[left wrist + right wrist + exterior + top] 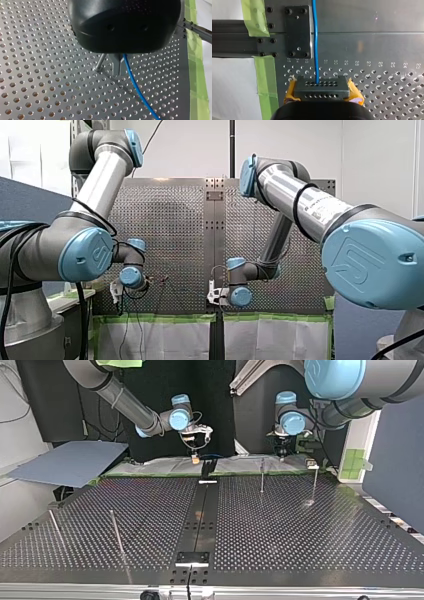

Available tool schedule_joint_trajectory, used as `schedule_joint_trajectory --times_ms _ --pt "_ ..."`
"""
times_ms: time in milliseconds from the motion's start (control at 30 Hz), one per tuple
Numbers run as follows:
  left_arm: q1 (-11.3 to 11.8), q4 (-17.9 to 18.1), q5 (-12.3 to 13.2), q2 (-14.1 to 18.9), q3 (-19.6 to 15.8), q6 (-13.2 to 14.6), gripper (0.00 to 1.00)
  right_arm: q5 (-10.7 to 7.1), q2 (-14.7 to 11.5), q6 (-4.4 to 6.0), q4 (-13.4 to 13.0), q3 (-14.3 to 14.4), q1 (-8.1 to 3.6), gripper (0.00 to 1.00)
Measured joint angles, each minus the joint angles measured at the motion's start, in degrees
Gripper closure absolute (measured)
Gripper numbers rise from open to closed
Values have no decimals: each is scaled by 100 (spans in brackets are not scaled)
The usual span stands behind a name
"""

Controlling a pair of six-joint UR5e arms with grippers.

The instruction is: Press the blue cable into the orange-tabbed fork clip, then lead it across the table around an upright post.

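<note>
Blue cable (315, 50) sits clenched in the right gripper (322, 88), yellow pads (355, 93) shut; the left gripper (119, 72) pinches it with closed metal fingers (116, 65).

A white wall (380, 160) stands beyond the perforated table (170, 220), a blue-grey partition (25, 202) alongside.

Thin blue cable (315, 45), slack and gently curved, one stretch slanting near metal upright post (100, 62)

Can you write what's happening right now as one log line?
left gripper shut on blue cable | upright post beside it | right gripper shut on same cable
</note>
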Motion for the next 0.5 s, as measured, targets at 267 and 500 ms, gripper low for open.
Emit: schedule_joint_trajectory --times_ms 267,500 --pt "33 -107 109 -361 292 57 100 3 0 -16 16 0 -48 100" --pt "76 49 135 -485 492 -53 100 7 0 -25 4 0 -59 100"
